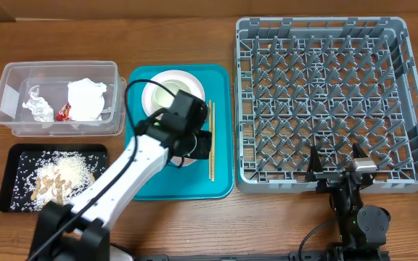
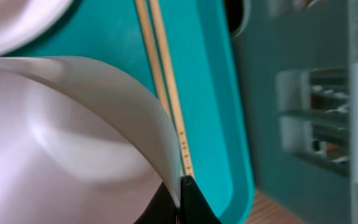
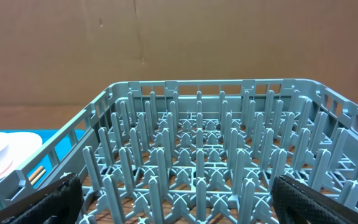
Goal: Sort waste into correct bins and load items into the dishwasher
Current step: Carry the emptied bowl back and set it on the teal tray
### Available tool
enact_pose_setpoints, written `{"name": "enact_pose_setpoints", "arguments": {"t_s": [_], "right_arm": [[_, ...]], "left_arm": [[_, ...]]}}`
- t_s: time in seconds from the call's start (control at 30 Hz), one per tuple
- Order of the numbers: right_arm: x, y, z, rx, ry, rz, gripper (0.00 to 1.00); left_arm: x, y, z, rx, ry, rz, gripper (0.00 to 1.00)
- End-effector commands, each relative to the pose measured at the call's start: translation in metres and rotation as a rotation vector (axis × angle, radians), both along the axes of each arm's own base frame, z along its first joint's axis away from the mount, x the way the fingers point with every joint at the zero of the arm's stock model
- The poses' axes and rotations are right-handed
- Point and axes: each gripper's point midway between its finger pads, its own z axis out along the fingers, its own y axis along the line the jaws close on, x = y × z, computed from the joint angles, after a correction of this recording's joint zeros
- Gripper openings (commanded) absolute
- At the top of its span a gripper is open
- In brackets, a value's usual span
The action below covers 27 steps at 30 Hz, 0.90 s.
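White bowl (image 2: 61, 143) is just above the teal tray (image 1: 220, 185), and I've got the L gripper (image 2: 180, 199) clamped on its rim. Chopsticks (image 2: 166, 93) lie just beside that rim, on the rack side. Plate (image 1: 167, 85) is further back on the same tray. R gripper (image 3: 179, 194) has its jaws wide apart at the front edge of the grey rack (image 1: 318, 94). At far left the clear tub (image 1: 9, 98) holds tissue (image 1: 85, 98) & a red wrapper (image 1: 64, 111). The black tray (image 1: 13, 156) in front of it has rice (image 1: 75, 165) & peanuts (image 1: 49, 187).
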Motion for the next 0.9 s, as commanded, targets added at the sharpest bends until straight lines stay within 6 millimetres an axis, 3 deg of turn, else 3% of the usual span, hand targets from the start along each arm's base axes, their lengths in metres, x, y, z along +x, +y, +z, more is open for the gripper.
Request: {"name": "enact_pose_setpoints", "arguments": {"t_s": [0.0,0.23,0.3,0.47,0.5,0.57,0.6,0.63,0.77,0.8,0.87], "right_arm": [[0.0,0.0,-0.001,0.0,-0.008,0.002,1.0],[0.0,0.0,-0.001,0.0,-0.008,0.002,1.0],[0.0,0.0,-0.001,0.0,-0.008,0.002,1.0],[0.0,0.0,-0.001,0.0,-0.008,0.002,1.0],[0.0,0.0,-0.001,0.0,-0.008,0.002,1.0],[0.0,0.0,-0.001,0.0,-0.008,0.002,1.0],[0.0,0.0,-0.001,0.0,-0.008,0.002,1.0],[0.0,0.0,-0.001,0.0,-0.008,0.002,1.0],[0.0,0.0,-0.001,0.0,-0.008,0.002,1.0],[0.0,0.0,-0.001,0.0,-0.008,0.002,1.0],[0.0,0.0,-0.001,0.0,-0.008,0.002,1.0]], "left_arm": [[-0.001,0.005,-0.015,0.068,0.033,0.01,0.04],[-0.014,0.017,-0.023,0.123,0.095,0.016,0.04],[-0.016,0.017,-0.023,0.125,0.104,0.014,0.09],[-0.014,0.016,-0.02,0.12,0.098,0.012,0.49],[-0.012,0.015,-0.016,0.119,0.091,0.007,0.52],[-0.006,0.013,-0.005,0.114,0.074,0.01,0.56],[0.003,0.014,0.013,0.128,0.039,0.02,0.57],[0.015,0.023,0.033,0.181,-0.013,0.044,0.59],[0.042,0.057,0.081,0.352,-0.145,0.134,0.71],[0.05,0.07,0.098,0.386,-0.177,0.169,0.7],[0.054,0.082,0.106,0.401,-0.181,0.188,0.7]]}}
